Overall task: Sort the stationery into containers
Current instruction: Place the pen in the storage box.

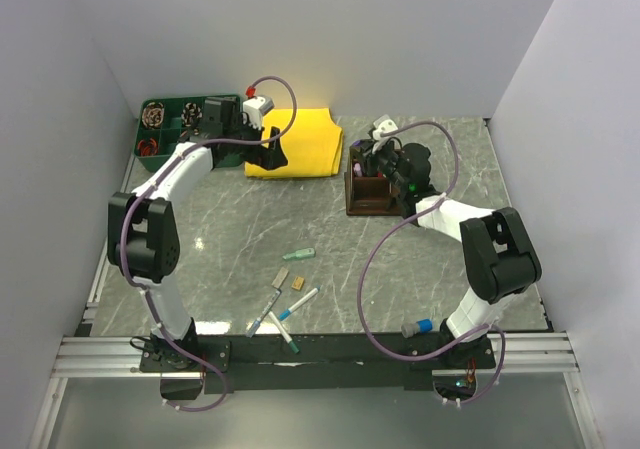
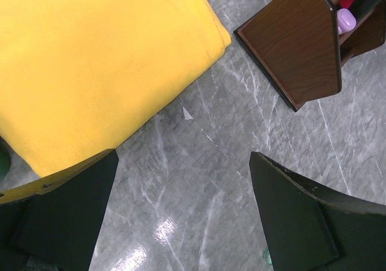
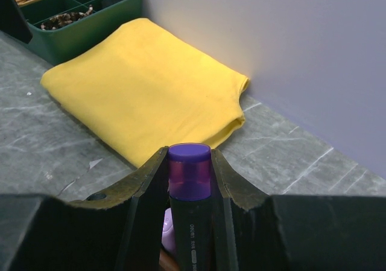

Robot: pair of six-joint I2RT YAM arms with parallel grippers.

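My right gripper (image 3: 189,157) is shut on a black marker with a purple cap (image 3: 189,174), held upright over the dark brown wooden organiser (image 1: 368,197). A pink cap (image 3: 165,235) shows just below it. In the top view the right gripper (image 1: 378,165) is at the organiser's back edge. My left gripper (image 2: 184,216) is open and empty above bare table, beside the yellow cloth (image 2: 90,60); the organiser (image 2: 295,47) with a pink-capped marker (image 2: 346,19) lies ahead of it. Loose on the table: a green-capped marker (image 1: 298,254), two tan blocks (image 1: 282,277), three markers (image 1: 298,304).
A green divided tray (image 1: 170,129) with coiled items stands at the back left, behind the left gripper (image 1: 272,155). The yellow cloth (image 1: 296,144) lies between tray and organiser. A blue-capped marker (image 1: 418,326) lies by the right arm's base. White walls enclose the table.
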